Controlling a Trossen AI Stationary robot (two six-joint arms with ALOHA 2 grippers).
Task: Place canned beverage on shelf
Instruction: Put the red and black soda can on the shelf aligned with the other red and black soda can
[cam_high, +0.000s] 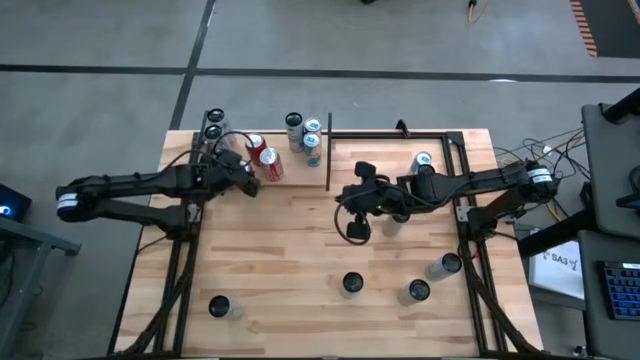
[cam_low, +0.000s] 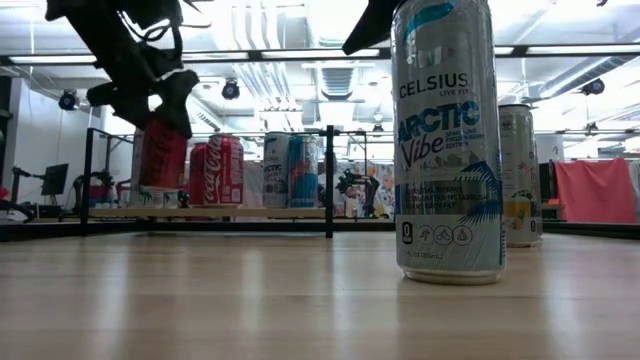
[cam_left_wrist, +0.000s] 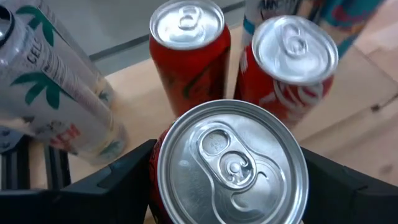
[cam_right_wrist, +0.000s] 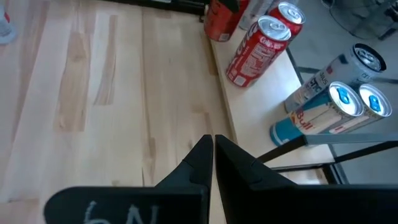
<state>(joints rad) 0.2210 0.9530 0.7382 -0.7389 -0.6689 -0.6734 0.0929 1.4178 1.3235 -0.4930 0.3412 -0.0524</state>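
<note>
Left claw (cam_left_wrist: 227, 186) clamps a red can (cam_left_wrist: 230, 165) beside Coca-Cola cans (cam_low: 217, 172) on the shelf (cam_high: 240, 190).

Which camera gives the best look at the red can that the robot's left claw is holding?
The left wrist view: the held red can fills it, lid up, between the left gripper's fingers. The low view shows it hanging sideways-on; the high view hides it; the right wrist view barely catches it.
</note>
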